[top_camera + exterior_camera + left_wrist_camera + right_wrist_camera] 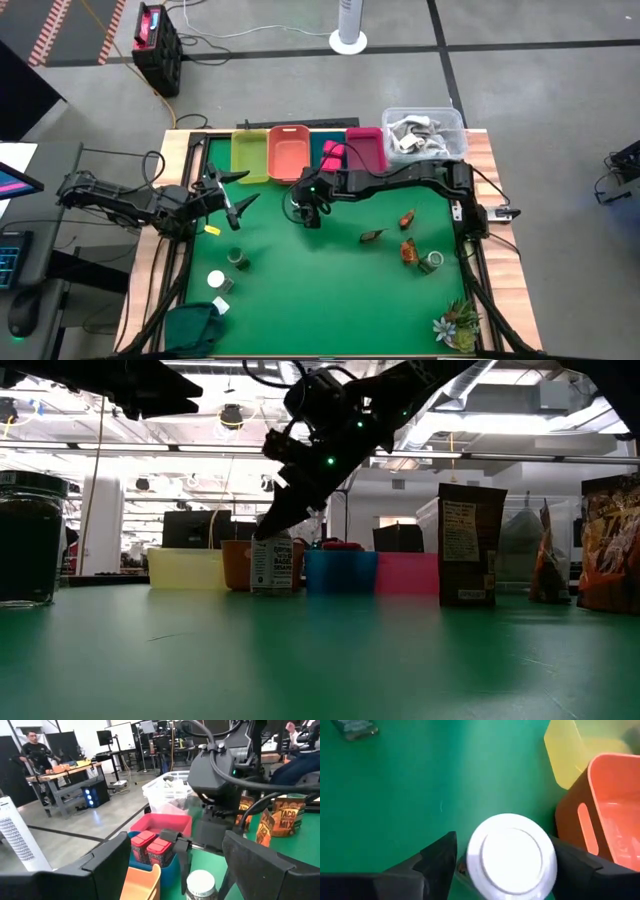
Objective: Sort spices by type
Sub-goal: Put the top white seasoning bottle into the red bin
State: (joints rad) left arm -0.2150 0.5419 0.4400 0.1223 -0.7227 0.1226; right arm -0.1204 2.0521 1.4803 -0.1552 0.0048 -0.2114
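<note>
A white-capped round jar (512, 855) stands upright on the green mat (330, 290) beside the orange bin (288, 152); it also shows in the low view (272, 565). My right gripper (505, 865) hangs over it, open, one finger on each side of the cap. My left gripper (235, 195) waits open to the jar's left. Two pink-red boxes (152, 847) sit in the blue bin (328, 165). Brown-orange pouches (405, 217) (372, 236) (408, 250) lie on the right. Dark green jars (238, 258) (430, 262) and another white-capped jar (216, 280) stand apart. My right gripper comes at the white-capped jar from above, slanting down, with its fingers (440, 857) on either side of the cap's rim (475, 865). Whether the fingers touch the jar, I cannot tell. The jar stands upright under the gripper.
Yellow (250, 152), orange, blue and pink (366, 148) bins line the far edge, with a clear tub (425, 132) of white-grey things at the far right. A green cloth (195, 325) lies near left, a small spiky plant (458, 322) near right. Open mat lies in the middle.
</note>
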